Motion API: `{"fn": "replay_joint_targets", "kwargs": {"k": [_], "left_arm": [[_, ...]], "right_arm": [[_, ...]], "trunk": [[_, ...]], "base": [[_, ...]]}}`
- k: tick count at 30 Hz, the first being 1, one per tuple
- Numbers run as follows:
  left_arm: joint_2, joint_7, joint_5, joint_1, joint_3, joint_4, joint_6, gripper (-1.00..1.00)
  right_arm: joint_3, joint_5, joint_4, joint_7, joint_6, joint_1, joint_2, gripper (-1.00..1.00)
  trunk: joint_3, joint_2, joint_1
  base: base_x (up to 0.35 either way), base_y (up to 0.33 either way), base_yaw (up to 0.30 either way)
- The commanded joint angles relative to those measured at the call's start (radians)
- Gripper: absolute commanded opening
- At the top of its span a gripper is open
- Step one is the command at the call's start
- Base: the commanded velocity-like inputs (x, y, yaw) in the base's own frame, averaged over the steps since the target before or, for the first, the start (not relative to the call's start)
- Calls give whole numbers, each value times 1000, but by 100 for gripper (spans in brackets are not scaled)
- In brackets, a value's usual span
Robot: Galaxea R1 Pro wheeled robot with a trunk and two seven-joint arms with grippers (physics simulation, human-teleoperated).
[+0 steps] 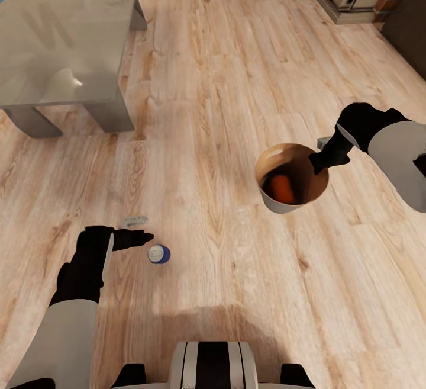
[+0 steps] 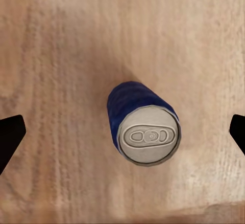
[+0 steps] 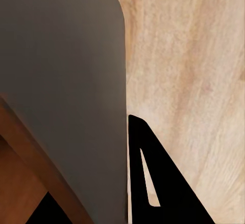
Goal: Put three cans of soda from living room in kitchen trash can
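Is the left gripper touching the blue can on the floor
Apart. The left wrist view shows the blue can standing with bare floor between it and both fingertips of the open left gripper.

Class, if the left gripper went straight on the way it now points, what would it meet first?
Likely the blue can, upright on the floor between the open left gripper's fingers.

Even, bright, warm render light across wood floor; no hard glare. Soft pale sheen on glass-topped coffee table. Faint diffuse shadow beside blue can (edges slightly soft in left wrist view). Broad dim shadow at robot's base in head view. Bin wall looms blurred, flat grey.
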Motion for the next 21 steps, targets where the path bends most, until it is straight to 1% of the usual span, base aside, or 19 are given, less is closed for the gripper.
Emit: {"fn": "replay_joint_targets", "kwargs": {"k": [1,7,13,19,21], "left_arm": [[0,0,0,0,0,0,0,100],[0,-1,2,0,0,2,0,100],[-1,-1,3,0,-1,4,1,100],[-6,-5,10,3,-1,-4,1,100],[-12,-7,11,3,-1,-4,1,100]], "right_arm": [[-2,-7,0,4,3,-1,1,-100],[-1,-7,1,4,3,-1,10,-100],[26,-7,1,4,3,-1,15,-100],[36,-7,0,4,3,-1,15,-100],[51,-7,1,4,3,-1,15,-100]], "trunk": [[-5,-7,4],[-33,-49,27],[-61,-91,50],[-71,-91,50],[-74,-91,50]], "base": [[0,0,0],[0,0,0],[0,0,0],[0,0,0],[0,0,0]]}}
